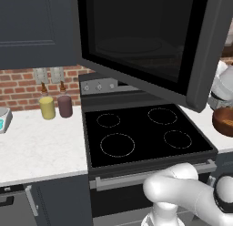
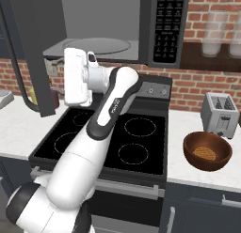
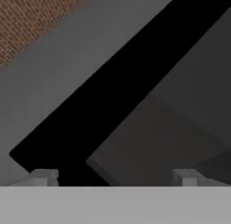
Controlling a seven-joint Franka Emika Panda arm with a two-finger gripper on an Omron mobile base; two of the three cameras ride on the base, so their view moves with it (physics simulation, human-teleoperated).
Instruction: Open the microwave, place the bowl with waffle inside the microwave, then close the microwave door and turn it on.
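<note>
Right base view is showing the microwave door (image 2: 28, 53) swinging wide off the microwave (image 2: 101, 25), the gripper (image 3: 113, 175) sitting empty beside it with fingers apart, while the bowl (image 2: 207, 151) is waiting near the worktop's front edge, before the toaster (image 2: 219, 114), likely next.

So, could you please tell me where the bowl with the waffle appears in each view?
Left base view: the bowl is at the right edge, on the counter, cut off by the frame.
Right base view: the bowl sits lower right, in front of the toaster.
Hand view: not in it.
Shared landmark: the stove to the bowl's left.
</note>
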